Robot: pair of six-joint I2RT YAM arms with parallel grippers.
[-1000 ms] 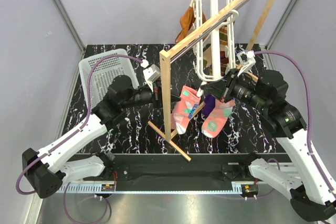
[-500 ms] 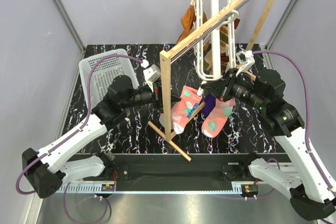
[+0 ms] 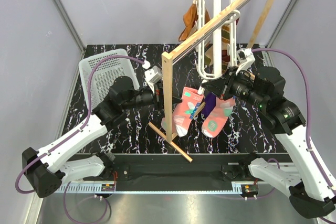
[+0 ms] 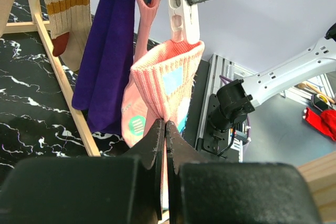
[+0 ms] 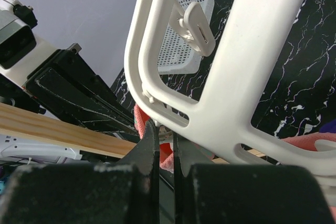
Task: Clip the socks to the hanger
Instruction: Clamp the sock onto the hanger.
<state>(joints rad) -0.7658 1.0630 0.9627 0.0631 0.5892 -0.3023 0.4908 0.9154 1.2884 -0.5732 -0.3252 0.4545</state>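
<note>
The white hanger (image 3: 212, 24) hangs from the wooden rail, and its frame (image 5: 231, 72) fills the right wrist view. My left gripper (image 3: 160, 98) is shut on the cuff of a pink sock (image 4: 167, 82), which hangs below a white clip (image 4: 181, 9). My right gripper (image 5: 165, 129) is shut on that small clip at the hanger's lower corner, with pink knit just behind it. A second pink sock (image 3: 218, 116) hangs to the right. A tan striped sock (image 4: 65, 3) hangs further back.
A purple cloth (image 4: 107, 51) hangs beside the pink socks, and an orange-brown cloth (image 3: 188, 19) hangs behind the hanger. The wooden rail stand (image 3: 167, 87) stands between the arms, its foot bar (image 3: 170, 141) on the black marble table. A white basket (image 3: 105, 69) sits at back left.
The right gripper and the hanger's lower end have stayed at about the same height. The gripped pink sock has hardly moved. Both grippers stay shut.
</note>
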